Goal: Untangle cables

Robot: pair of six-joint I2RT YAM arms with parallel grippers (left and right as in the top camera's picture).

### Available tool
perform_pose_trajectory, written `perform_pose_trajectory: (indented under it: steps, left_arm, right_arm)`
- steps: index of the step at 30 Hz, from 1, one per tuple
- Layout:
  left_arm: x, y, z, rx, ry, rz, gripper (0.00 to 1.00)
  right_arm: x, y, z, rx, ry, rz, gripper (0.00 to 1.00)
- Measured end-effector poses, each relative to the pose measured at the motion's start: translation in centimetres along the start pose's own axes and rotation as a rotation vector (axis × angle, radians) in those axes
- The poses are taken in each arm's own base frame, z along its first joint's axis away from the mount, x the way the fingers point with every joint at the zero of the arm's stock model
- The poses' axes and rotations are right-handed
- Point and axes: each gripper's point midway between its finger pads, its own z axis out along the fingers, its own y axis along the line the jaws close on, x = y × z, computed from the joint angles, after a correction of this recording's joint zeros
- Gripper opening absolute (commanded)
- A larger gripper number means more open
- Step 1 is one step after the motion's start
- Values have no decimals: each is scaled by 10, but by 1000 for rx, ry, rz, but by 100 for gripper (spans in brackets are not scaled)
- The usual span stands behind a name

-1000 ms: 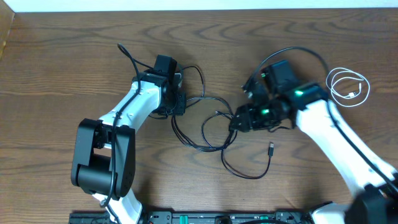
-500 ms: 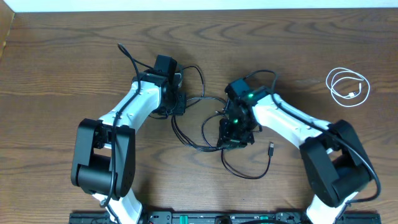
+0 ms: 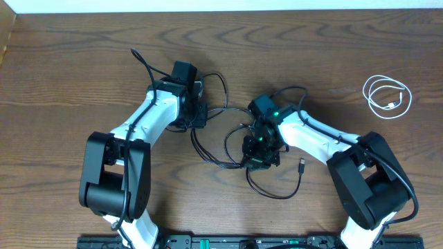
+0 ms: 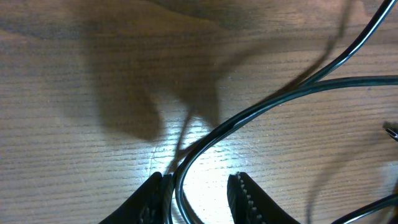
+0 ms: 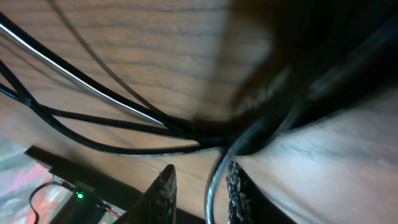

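Observation:
The long black cable [image 3: 235, 164] lies in tangled loops at mid-table, its plug end [image 3: 302, 164] loose to the right. The white cable [image 3: 387, 97] is coiled apart at the far right. My left gripper [image 3: 197, 116] stands over the tangle's left side. In the left wrist view its jaws [image 4: 199, 199] are apart, and the black cable [image 4: 261, 106] runs between them along the left finger. My right gripper [image 3: 260, 156] sits low on the tangle's right side. Its jaws [image 5: 199, 193] are narrow, with one black strand [image 5: 214, 186] against the right finger and a gap on the left.
Thicker black wires loop off both arms near the wrists [image 3: 291, 91]. A black rail with electronics [image 3: 208, 242] runs along the table's front edge. The table's back edge [image 3: 221, 11] meets a white wall.
My right arm swung left and down onto the tangle, and its jaws narrowed around a black strand. The left arm and the white cable have not moved.

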Motion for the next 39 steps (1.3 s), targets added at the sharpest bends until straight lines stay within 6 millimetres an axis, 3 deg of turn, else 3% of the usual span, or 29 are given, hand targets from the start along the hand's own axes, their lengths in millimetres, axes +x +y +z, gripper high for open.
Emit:
perform_pose_trajectory:
  steps: [4, 12, 14, 27, 31, 39]
  left_arm:
    - [0, 0, 0, 0, 0, 0, 35]
    - [0, 0, 0, 0, 0, 0, 35]
    - [0, 0, 0, 0, 0, 0, 35]
    - [0, 0, 0, 0, 2, 0, 35]
    - [1, 0, 0, -1, 3, 0, 35]
    - [2, -9, -3, 111, 20, -20, 35]
  right_arm:
    - [0, 0, 5, -21, 1, 14, 9]
    - [-5, 5, 10, -67, -20, -9, 9]
    - [-6, 9, 14, -112, -25, -31, 1]
    - [2, 15, 17, -248, -4, -220, 1]
    - [7, 34, -15, -303, -87, -361, 1]
    - [22, 82, -124, -468, -392, -624, 1]
